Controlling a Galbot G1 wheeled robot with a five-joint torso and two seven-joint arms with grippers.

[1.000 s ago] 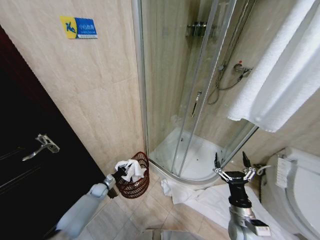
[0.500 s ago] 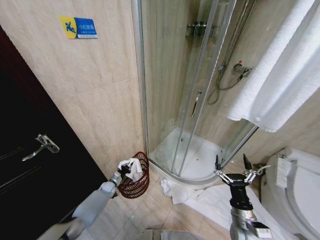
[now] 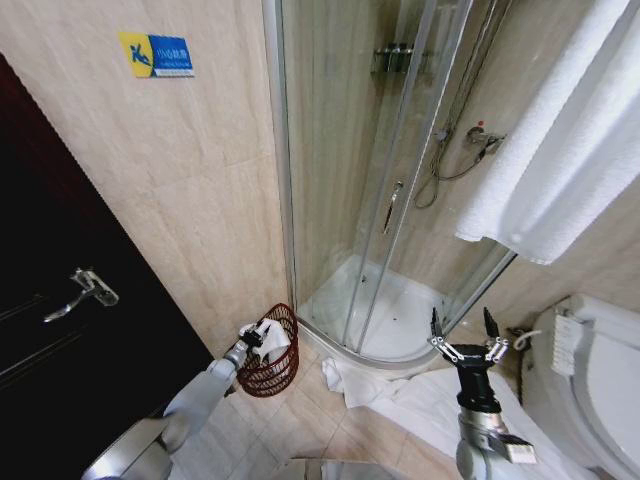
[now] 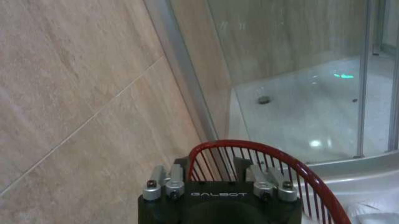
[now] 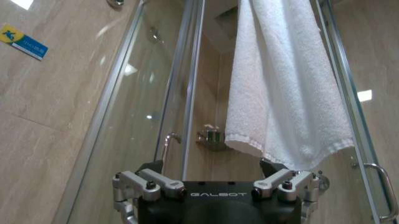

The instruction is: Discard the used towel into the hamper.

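1. In the head view, the hamper (image 3: 268, 352) stands on the floor in the lower centre-left of the frame, against the tiled wall and just beside the corner post of the shower enclosure (image 3: 400, 200). The used towel (image 3: 273, 340) shows as a white bundle inside it, near the rim.

2. The left tool (image 3: 255, 335) is at the hamper's near rim, right at the towel. Its fingers are partly open, but I cannot tell whether they are still parting, nor whether they have any hold on the cloth; the left wrist view shows the red rim (image 4: 262, 154) arching close in front of the tool body.

3. The step in hand appears to be the release. To do it well, the fingers should part fully with the tool over the mouth of the hamper, so the cloth falls inside and not over the rim.

4. The lift away should go straight up. A loop of towelling could snag on a finger and drag the bundle out, and the open-weave wall looks light enough to tip if nudged.

5. The right tool (image 3: 463, 338) hangs idle at the lower right, fingers spread wide and holding nothing, above a white mat (image 3: 420, 405) lying on the floor.
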